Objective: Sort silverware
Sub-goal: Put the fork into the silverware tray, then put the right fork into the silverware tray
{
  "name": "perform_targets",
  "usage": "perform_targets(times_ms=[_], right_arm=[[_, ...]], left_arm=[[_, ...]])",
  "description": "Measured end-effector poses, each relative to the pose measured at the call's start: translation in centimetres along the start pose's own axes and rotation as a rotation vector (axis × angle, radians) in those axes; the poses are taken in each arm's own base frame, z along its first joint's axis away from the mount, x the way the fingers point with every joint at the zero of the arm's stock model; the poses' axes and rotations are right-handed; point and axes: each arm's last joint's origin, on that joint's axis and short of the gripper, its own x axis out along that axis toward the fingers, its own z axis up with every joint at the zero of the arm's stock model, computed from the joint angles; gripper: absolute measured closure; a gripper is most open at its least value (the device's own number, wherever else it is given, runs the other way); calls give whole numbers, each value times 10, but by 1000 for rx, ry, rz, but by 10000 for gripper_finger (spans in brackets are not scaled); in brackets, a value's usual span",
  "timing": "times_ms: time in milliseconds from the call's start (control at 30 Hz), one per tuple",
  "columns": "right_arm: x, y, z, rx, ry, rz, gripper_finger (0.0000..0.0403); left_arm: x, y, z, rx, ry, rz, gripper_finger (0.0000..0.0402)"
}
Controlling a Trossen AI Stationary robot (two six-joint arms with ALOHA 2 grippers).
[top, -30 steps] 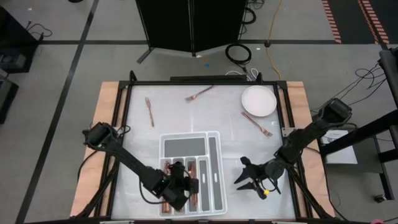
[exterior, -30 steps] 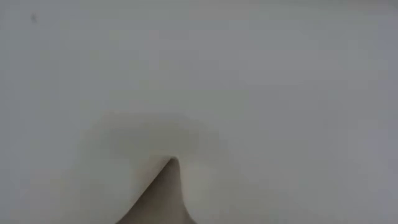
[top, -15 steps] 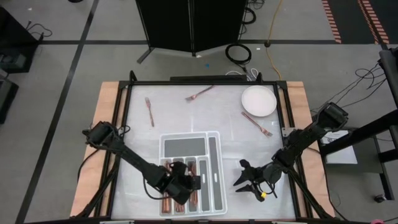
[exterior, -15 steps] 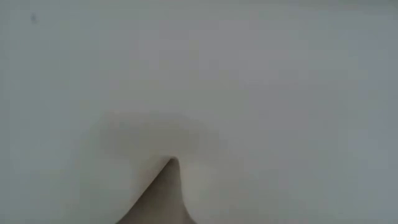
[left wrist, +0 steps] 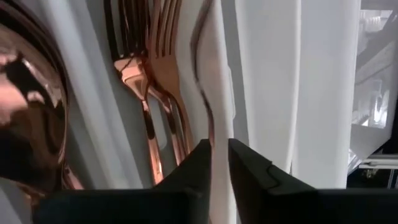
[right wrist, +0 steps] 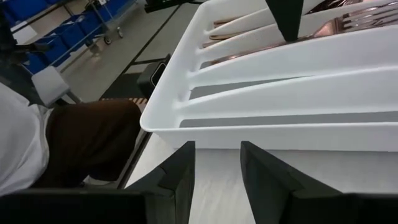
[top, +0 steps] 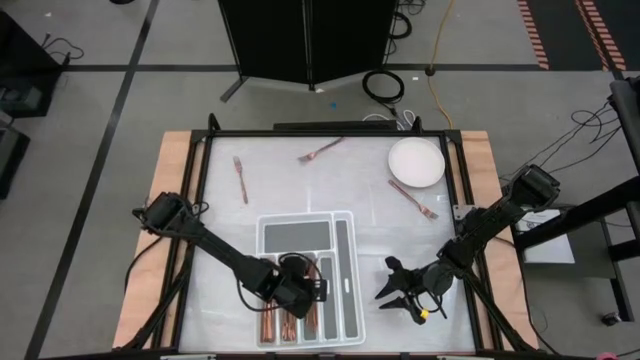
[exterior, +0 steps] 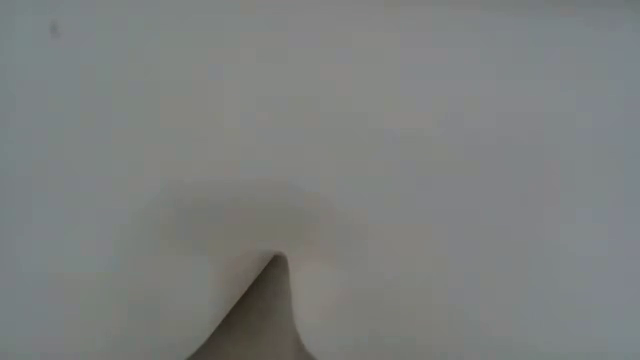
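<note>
silverware (left wrist: pixel 163 93) | shiny rose-gold forks | lying in tray (left wrist: pixel 267 81) slot

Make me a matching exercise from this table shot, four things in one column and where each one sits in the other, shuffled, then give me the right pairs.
Things:
1. round white plate
2. left gripper
3. right gripper
4. white divided tray

Places:
A. over the tray's narrow slots that hold copper silverware
B. far right part of the table, beside a loose fork
C. just right of the tray, above bare table
D. near middle of the table

Pairs: 1-B, 2-A, 3-C, 4-D
</note>
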Motion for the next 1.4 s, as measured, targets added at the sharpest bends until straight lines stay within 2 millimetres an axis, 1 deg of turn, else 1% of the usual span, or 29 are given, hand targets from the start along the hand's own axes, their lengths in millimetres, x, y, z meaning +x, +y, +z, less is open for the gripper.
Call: perform_targets(times_ms=[133,233,300,433,500,600,667,767,867,933,1067,1167,1267,1400], right_arm=[[0,0,0,-4,0,0,284],[0,0,0,-4,1,0,284],[0,0,0,-4,1,1,284],[0,0,0,-5,6,3,284],[0,0,-1,-6,9,1,284],[0,0,-1,-7,10,0,284],[0,0,-1,-20,9,1,284],[0,-1,0,-48,2,1,284],[1,-3,3,-74,-7,-9,284],[2,-6,4,-79,-12,-21,284],[3,-14,8,-77,-21,-51,284],[2,-20,11,-78,-12,-81,284],[-5,-26,18,-74,6,-121,284],[-20,-40,32,-73,26,-205,284]], left_arm=[[1,-1,3,1,0,4,314],[1,-2,5,42,14,10,294],[-2,-4,6,75,28,8,285],[-23,-14,6,146,56,-50,279],[-35,-16,5,159,59,-67,278],[-58,-17,8,201,12,-84,278],[-73,-18,15,264,-32,-94,278],[-88,-22,36,405,-86,-76,278],[-95,-27,61,542,-136,-53,278],[-92,-31,77,637,-166,-34,278],[-83,-32,109,831,-207,66,278],[-79,-27,138,899,-215,184,278],[-82,-25,163,930,-229,245,278],[-90,-22,182,1028,-220,297,278]])
